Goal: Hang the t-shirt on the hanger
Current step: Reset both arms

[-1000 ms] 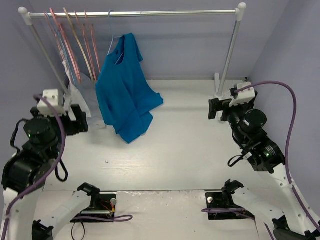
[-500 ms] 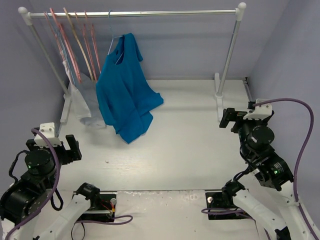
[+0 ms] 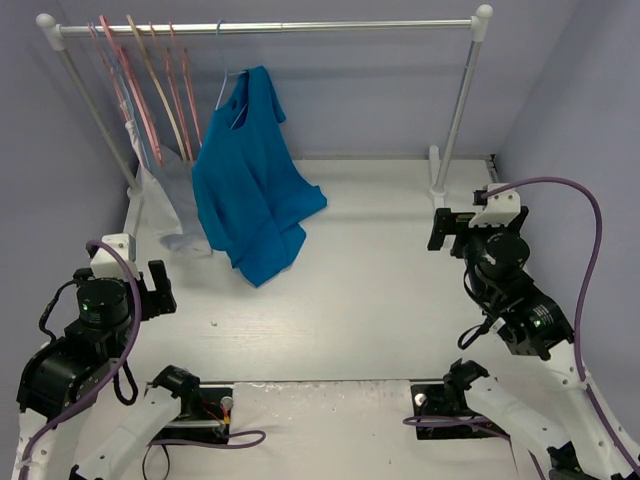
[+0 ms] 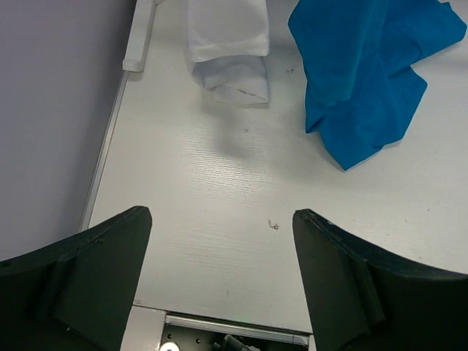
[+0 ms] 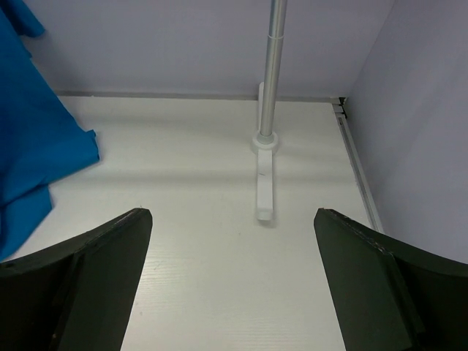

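The bright blue t-shirt (image 3: 248, 185) hangs by its neck from the thin light-blue hanger (image 3: 220, 92), which is hooked on the rail. The shirt's lower part lies bunched on the table. It also shows in the left wrist view (image 4: 365, 66) and at the left edge of the right wrist view (image 5: 33, 139). My left gripper (image 3: 150, 292) is open and empty at the near left, well short of the shirt; its jaws (image 4: 221, 216) stand wide apart over bare table. My right gripper (image 3: 450, 228) is open and empty at the right (image 5: 232, 213), facing the rack's right post.
The clothes rail (image 3: 330, 26) spans the back, with its right post (image 5: 272, 66) and foot on the table. Pink hangers (image 3: 128, 90) and a tan hanger (image 3: 152, 80) hang at the left. A whitish garment (image 4: 227, 44) droops below them. Walls close both sides.
Both arms pulled back toward the near edge, away from the shirt, then shifted slightly forward again. The shirt and hanger have not moved.
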Available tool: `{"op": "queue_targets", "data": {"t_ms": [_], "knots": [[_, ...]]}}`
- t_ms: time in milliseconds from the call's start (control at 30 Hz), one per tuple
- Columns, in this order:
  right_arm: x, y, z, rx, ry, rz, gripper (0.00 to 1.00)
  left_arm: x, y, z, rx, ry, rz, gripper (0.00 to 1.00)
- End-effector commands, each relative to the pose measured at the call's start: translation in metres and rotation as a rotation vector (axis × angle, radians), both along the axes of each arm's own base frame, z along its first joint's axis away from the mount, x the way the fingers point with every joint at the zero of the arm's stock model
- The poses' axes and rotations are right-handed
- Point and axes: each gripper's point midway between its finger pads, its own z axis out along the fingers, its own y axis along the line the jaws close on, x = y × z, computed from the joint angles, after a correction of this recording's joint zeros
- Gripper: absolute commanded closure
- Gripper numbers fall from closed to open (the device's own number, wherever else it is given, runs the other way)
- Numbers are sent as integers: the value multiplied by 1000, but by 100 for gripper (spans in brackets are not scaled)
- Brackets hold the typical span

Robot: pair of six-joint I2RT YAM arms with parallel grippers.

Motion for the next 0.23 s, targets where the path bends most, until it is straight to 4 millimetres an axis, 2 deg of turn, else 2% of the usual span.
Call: {"op": "queue_targets", "data": {"t_ms": [0,200], "knots": [[0,-3,30,28,-91,-4,0,13,-7,9,-40,-26,8,21],[4,-1,28,12,-82,-3,0,13,-7,3,-32,14,22,21]]}}
